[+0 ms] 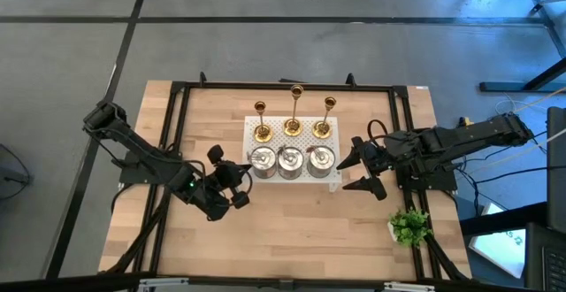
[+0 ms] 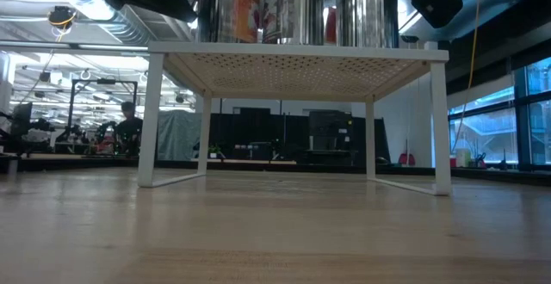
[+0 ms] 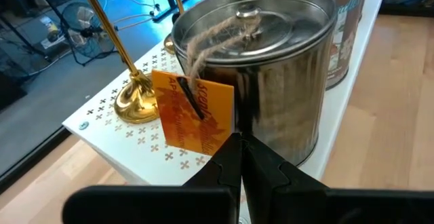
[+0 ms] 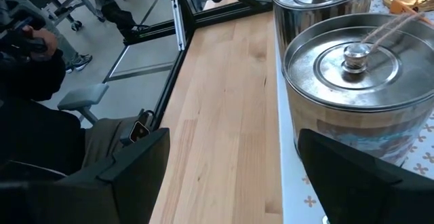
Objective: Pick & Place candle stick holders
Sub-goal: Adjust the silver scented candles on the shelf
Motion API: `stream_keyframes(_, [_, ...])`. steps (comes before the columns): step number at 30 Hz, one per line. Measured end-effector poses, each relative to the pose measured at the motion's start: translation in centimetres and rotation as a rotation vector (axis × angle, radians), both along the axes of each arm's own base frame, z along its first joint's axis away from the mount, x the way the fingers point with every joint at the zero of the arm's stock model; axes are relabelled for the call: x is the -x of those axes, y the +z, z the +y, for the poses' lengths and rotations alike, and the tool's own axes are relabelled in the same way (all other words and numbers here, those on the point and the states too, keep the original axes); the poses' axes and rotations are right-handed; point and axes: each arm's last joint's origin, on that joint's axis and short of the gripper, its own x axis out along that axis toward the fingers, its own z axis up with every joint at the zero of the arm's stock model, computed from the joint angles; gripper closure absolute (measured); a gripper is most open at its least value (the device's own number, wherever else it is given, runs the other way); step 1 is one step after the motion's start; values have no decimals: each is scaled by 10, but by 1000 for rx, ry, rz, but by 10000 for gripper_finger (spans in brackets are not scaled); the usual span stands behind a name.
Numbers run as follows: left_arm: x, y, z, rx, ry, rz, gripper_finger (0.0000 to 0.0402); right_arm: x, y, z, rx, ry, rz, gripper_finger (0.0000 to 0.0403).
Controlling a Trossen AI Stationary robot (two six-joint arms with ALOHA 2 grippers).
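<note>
- A white perforated stand [image 1: 292,150] is seen at the centre of the wooden desk [image 1: 283,230] in the high view.
- Three gold candlesticks [image 1: 293,108] are lined along the stand's upper edge; three silver holders [image 1: 291,161] are lined along its lower edge.
- The left gripper [image 1: 240,184] is held just left of the stand, jaws pressed together, nothing held.
- The right gripper [image 1: 364,172] is placed just right of the stand, jaws spread apart and empty.
- A small green plant [image 1: 409,227] is found at the lower right.
</note>
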Motion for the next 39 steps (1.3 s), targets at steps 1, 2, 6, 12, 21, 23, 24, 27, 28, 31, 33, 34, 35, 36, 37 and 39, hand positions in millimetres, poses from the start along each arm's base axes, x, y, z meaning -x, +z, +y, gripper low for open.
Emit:
stream_keyframes(1, [0, 0, 0, 1, -1, 1, 401, 0, 0, 0, 0, -2, 0, 75])
stream_keyframes(2, [0, 0, 0, 1, 0, 1, 401, 0, 0, -1, 0, -6, 0, 75])
stream_keyframes(6, [-1, 0, 1, -4, 0, 4, 400, -2, 0, -4, 1, -22, 2, 75])
stream_keyframes(12, [-4, 2, -1, -28, -28, 2, 400, -8, -5, -6, 9, -40, 21, 75])
stream_keyframes(21, [-6, 3, 1, -27, -30, 1, 400, -23, -9, -10, 13, 32, -5, 75])
stream_keyframes(23, [-6, 3, 1, -27, -31, 1, 401, -26, -11, -10, 3, 50, 6, 75])
stream_keyframes(24, [-6, 3, 1, -27, -31, 1, 400, -27, -12, -10, -3, 60, 13, 75])
stream_keyframes(27, [-6, 3, 1, -27, -29, 2, 400, -28, -14, -11, -25, 82, 25, 75])
stream_keyframes(28, [-6, 3, 1, -27, -29, 1, 400, -28, -14, -11, -28, 82, 27, 75])
stream_keyframes(31, [-6, 3, 1, -27, -30, 2, 400, -28, -13, -11, -34, 82, 25, 75])
stream_keyframes(33, [-6, 3, 1, -27, -30, 2, 400, -28, -12, -11, -36, 81, 17, 75])
stream_keyframes(34, [-6, 3, 1, -27, -30, 2, 400, -28, -12, -11, -36, 81, 14, 75])
stream_keyframes(35, [-6, 3, 1, -27, -30, 2, 400, -29, -12, -11, -36, 81, 12, 75])
stream_keyframes(36, [-6, 3, 1, -27, -30, 2, 401, -29, -12, -10, -36, 81, 10, 75])
stream_keyframes(37, [-6, 3, 1, -27, -29, 2, 401, -29, -12, -10, -36, 82, 10, 75])
stream_keyframes(39, [-6, 3, 1, -27, -29, 2, 400, -29, -12, -10, -34, 83, 5, 75])
